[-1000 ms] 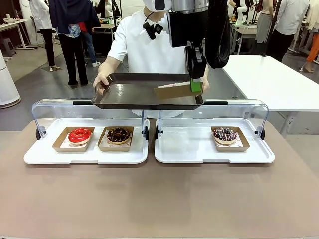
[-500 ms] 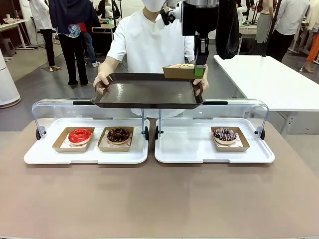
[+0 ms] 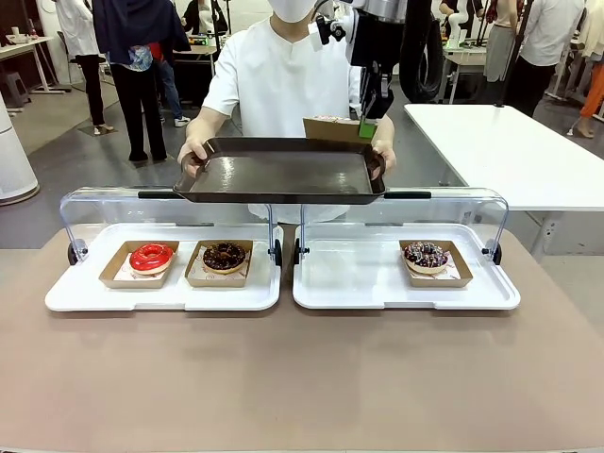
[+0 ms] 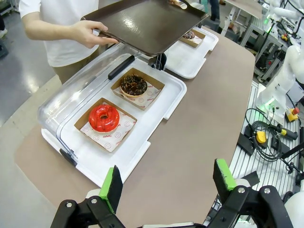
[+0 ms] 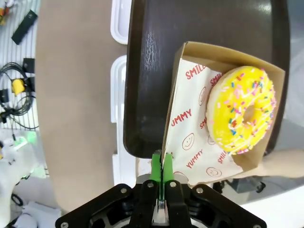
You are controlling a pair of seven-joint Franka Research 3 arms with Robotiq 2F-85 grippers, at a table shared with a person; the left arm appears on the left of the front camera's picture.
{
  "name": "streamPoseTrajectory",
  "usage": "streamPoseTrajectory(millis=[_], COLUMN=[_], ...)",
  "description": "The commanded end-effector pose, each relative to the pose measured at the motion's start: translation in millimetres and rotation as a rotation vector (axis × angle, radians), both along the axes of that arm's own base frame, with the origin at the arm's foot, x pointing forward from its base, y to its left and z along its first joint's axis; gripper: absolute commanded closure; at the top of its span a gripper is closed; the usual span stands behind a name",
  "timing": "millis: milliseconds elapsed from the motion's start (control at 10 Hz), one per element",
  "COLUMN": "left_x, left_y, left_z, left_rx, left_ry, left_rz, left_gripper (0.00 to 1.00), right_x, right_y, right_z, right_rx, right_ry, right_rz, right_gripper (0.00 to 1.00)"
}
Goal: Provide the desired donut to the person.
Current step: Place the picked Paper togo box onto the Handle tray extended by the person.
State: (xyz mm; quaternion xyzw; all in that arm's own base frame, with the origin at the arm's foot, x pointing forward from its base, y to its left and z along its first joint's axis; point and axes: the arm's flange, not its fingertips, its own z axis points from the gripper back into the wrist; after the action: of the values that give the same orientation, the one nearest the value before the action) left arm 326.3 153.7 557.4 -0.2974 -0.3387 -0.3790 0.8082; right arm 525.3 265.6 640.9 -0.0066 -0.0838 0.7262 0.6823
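Observation:
The person (image 3: 283, 75) in a white top holds a dark serving tray (image 3: 274, 175) level over the display cases with both hands. My right gripper (image 3: 366, 127) is shut on the edge of a cardboard box (image 3: 330, 128), which holds a yellow sprinkled donut (image 5: 242, 110). The box hangs over the serving tray's (image 5: 204, 28) far right part; I cannot tell whether it touches. In the right wrist view the green pads of the right gripper (image 5: 162, 167) pinch the box's paper-lined rim (image 5: 176, 142). My left gripper (image 4: 167, 178) stands open above the table, holding nothing.
Two white display trays (image 3: 75, 294) with raised clear lids (image 3: 94, 203) sit on the brown table. The left one holds a red donut (image 3: 151, 257) and a chocolate donut (image 3: 224, 256); the right holds a sprinkled chocolate donut (image 3: 426, 255). Bystanders stand behind.
My right gripper has moved the boxed donut about level across the serving tray, away toward the person, over the tray's far right part. The person's tray held still.

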Motion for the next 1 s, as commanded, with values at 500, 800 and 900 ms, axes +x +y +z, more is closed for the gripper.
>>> streamPoseTrajectory(millis=[500,800,900], left_x=[1,1,1], left_y=[0,0,0], left_z=[1,1,1], left_rx=[-0.018,-0.018,-0.018], left_ry=[-0.016,-0.016,-0.016], left_rz=[-0.009,-0.009,-0.009], left_gripper=[0.0,0.0,0.0], right_x=[30,34,35], right_y=[-11,-10,-10], right_z=[-41,-59,-64], right_rx=[0.035,0.009,-0.001], right_ry=[0.09,0.116,0.127], right_rz=[0.013,0.027,0.028], right_gripper=[0.99,0.99,0.99])
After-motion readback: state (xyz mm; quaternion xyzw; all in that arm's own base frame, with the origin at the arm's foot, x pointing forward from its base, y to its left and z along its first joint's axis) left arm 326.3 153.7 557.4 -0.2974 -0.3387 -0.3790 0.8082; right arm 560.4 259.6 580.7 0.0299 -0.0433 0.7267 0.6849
